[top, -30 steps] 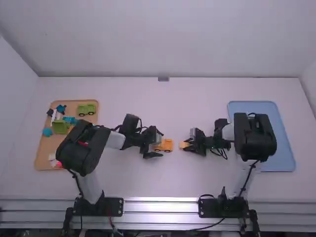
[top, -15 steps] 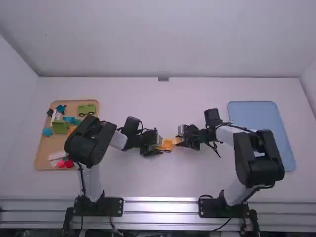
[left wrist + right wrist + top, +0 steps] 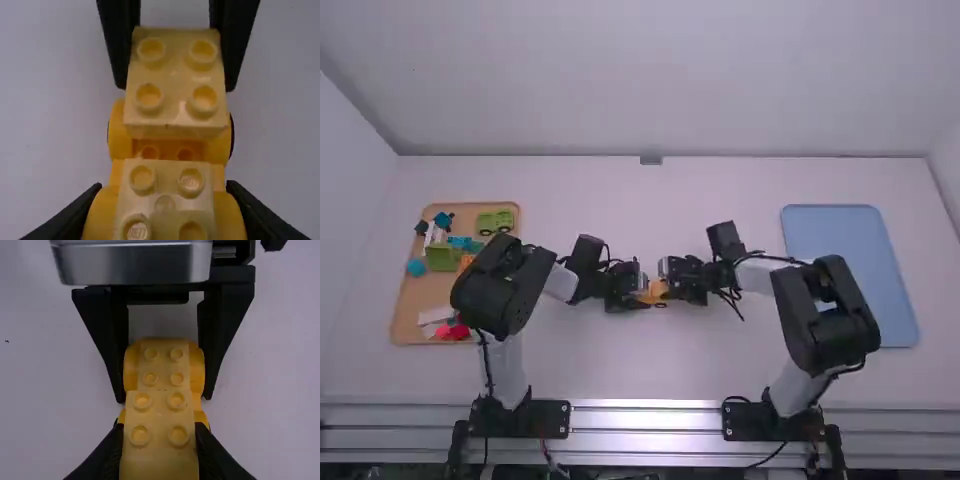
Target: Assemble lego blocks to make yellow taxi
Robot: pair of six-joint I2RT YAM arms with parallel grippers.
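Observation:
In the high view my left gripper [image 3: 638,292] and my right gripper [image 3: 670,283] face each other mid-table over an orange-yellow wheeled car body [image 3: 654,292]. My left gripper [image 3: 162,210] is shut on the sides of this body [image 3: 120,137], whose near end carries a pale yellow studded block [image 3: 167,175]. My right gripper [image 3: 159,450] is shut on another pale yellow block [image 3: 159,427], studs up, over the body's other end. Whether this block touches the body, I cannot tell.
A wooden tray [image 3: 405,310] with green, blue, red, white and orange pieces lies at the left, partly under the left arm. At the right stands a blue tray [image 3: 865,260]. Both forearms span inward from the sides.
My right gripper has travelled left with its block, from beside the car body to over it. The left gripper's fingers, spread apart a second ago, have closed on the body.

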